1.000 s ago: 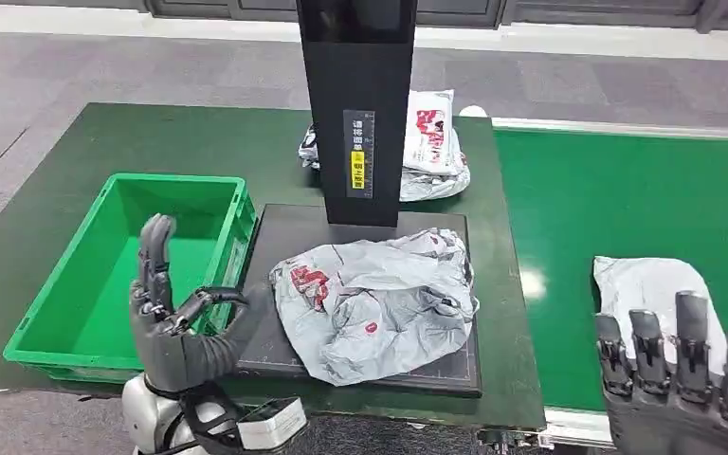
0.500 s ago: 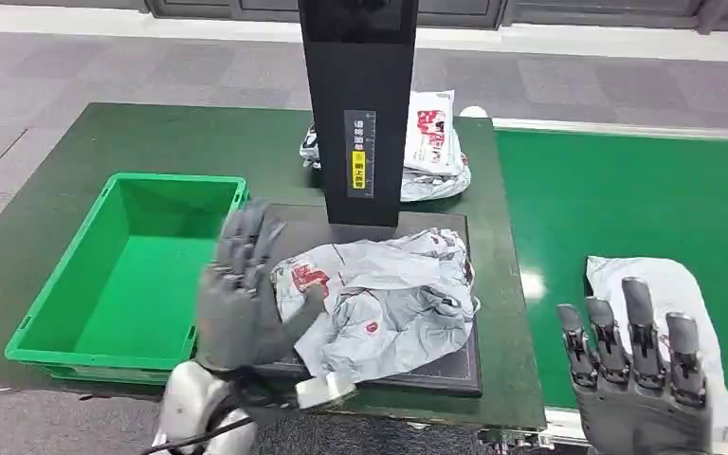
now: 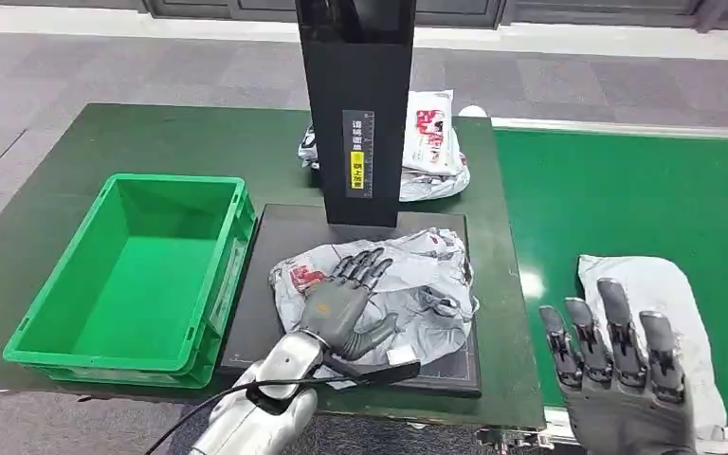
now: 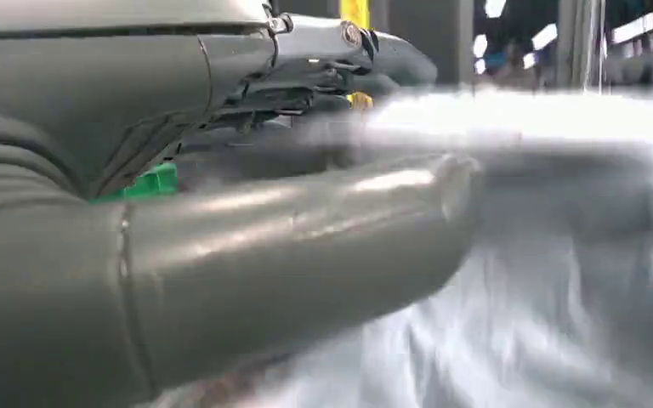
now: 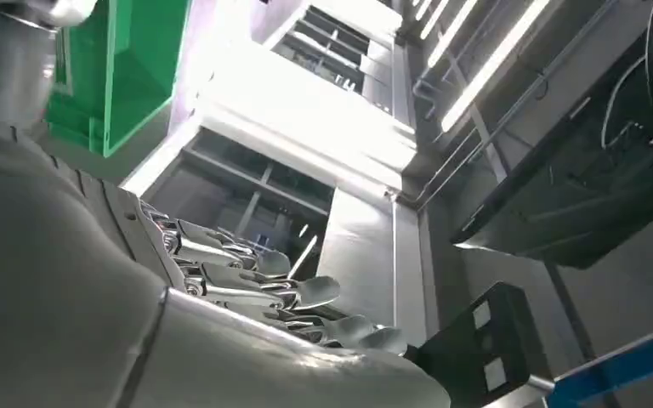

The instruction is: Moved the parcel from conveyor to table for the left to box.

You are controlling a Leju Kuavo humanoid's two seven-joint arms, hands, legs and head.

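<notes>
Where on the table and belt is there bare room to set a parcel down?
Free: inside the green bin, the table behind it, and the conveyor beyond the parcel near the right hand. Crowded: the black pad, under the crumpled bag and left hand.

L hand (image 3: 343, 301): dark grey, matte, w/ segmented fingers (image 3: 365, 269) showing darker joint gaps. Behind it a rounded silver wrist shell (image 3: 285, 357), glossy, leading to a silver forearm (image 3: 246, 417). Thin black cable (image 3: 210, 408) loops along the forearm; flat black strap-like piece (image 3: 379, 373) sticks out near the wrist.

R hand (image 3: 620, 379): same dark grey, fingers w/ lighter grey pads at the tips, black at the joints.

L wrist view: thick grey thumb (image 4: 289, 246), smooth w/ soft sheen & a seam line; ribbed grey cover (image 4: 25, 170); small screw on the metal linkage.

R wrist view: glossy silver-grey fingertips (image 5: 323, 293), grey cover.
</notes>
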